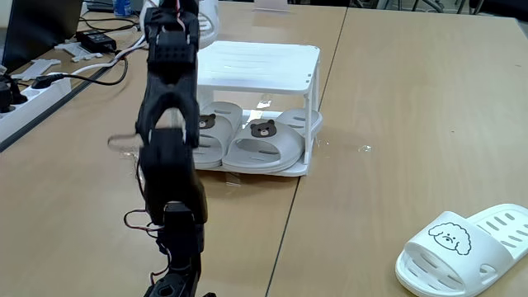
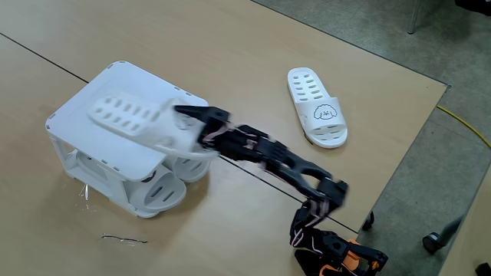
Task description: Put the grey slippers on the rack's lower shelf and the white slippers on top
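Progress looks well past the halfway mark: both grey slippers (image 1: 247, 136) lie side by side on the lower shelf (image 1: 289, 169) of the rack (image 2: 84, 107), bear faces toward the open front; that half reads as done. One of the white slippers (image 2: 126, 115) is over the rack's top tier, blurred and tilted, clamped at its near end in the claw (image 2: 184, 126) — whether it rests on the slats or hangs just above them cannot be told; the jaws are closed on its edge as far as the blur allows. The other white slipper (image 1: 466, 247) lies alone near the desk (image 1: 396, 99) edge, well apart from rack and claw, dog face up; it is left to fetch — the last piece, in all likelihood.
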### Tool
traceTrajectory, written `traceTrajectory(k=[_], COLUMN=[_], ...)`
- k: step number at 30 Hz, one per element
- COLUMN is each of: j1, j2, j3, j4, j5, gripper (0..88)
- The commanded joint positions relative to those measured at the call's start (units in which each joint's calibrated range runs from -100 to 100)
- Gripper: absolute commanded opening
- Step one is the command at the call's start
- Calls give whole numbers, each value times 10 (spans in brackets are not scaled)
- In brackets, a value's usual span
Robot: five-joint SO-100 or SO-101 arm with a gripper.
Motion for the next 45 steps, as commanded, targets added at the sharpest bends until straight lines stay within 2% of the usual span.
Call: traceTrajectory(k=[1,7,11,12,14,15,17,28,30,32,35,36,37,39,41,45], j1=[-4,16,49,55,56,55,55,57,87,134,189,199,206,223,237,255], j2=[210,525,641,654,657,656,632,186,81,-16,-171,-217,-256,-304,-303,-274], j3=[-272,-580,-694,-707,-709,-709,-697,-155,-32,61,187,236,294,455,593,816], j4=[-4,-6,-7,-7,-7,-7,-4,-7,-7,-7,-8,-10,-28,-168,-324,-507], j5=[4,4,4,4,4,4,4,4,4,4,4,4,4,4,4,4], gripper=[7,7,29,83,250,298,325,325,323,258,18,5,16,5,6,6])
